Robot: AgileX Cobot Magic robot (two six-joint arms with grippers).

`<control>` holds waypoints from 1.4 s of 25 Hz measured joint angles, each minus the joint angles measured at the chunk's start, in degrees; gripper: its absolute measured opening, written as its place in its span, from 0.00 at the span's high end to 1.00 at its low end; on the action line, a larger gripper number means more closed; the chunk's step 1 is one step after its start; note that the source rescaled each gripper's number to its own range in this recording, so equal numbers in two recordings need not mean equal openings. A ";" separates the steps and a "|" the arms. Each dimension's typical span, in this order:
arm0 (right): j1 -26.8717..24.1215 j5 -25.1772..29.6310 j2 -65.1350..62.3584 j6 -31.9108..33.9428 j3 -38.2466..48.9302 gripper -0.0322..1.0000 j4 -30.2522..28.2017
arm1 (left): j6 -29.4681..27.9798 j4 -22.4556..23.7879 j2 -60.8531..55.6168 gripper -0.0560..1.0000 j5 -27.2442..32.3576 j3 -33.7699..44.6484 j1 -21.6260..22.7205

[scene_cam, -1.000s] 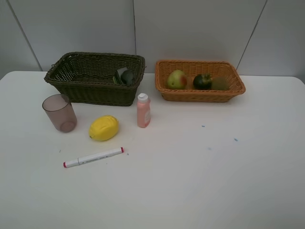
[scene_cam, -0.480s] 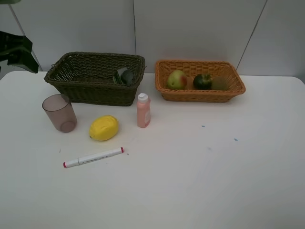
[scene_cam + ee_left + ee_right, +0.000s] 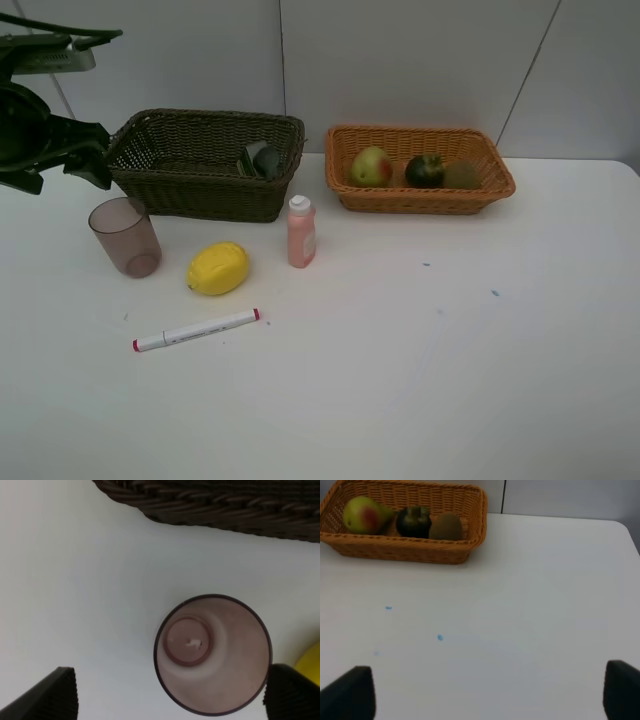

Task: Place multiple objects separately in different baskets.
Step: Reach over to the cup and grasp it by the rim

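Observation:
My left gripper (image 3: 62,172) hangs open above and a little behind the translucent brownish cup (image 3: 125,237), which stands upright left of the yellow lemon (image 3: 218,268). In the left wrist view the cup (image 3: 213,654) sits between the spread fingertips (image 3: 56,696), untouched. A pink bottle (image 3: 302,232) stands in front of the dark olive basket (image 3: 200,195), which holds a dark green rounded item (image 3: 260,160). The white red-capped marker (image 3: 197,329) lies nearer the front. The orange basket (image 3: 420,200) holds mango (image 3: 371,167), mangosteen (image 3: 425,171) and kiwi (image 3: 461,176). My right gripper (image 3: 485,692) is open over bare table.
The white table (image 3: 450,350) ends at a grey panelled wall behind the baskets. A few small blue specks (image 3: 439,637) mark the tabletop to the right of the middle. The dark basket's wall (image 3: 225,505) runs close behind the cup.
My left arm has come into the exterior view from the upper left and dropped toward the cup. The objects and baskets have not moved.

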 joint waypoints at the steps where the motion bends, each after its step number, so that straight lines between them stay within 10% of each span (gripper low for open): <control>1: 0.00 0.00 0.00 0.00 0.00 0.00 0.00 | 0.00 0.00 0.58 0.03 -0.11 -0.04 0.00; 30: 0.00 0.00 0.00 0.00 0.00 0.00 0.00 | 0.00 0.08 17.08 0.04 -8.17 -0.04 0.00; 35: 0.00 0.00 0.00 0.00 0.00 0.00 0.00 | 0.00 0.08 17.43 0.36 -8.68 -0.04 0.00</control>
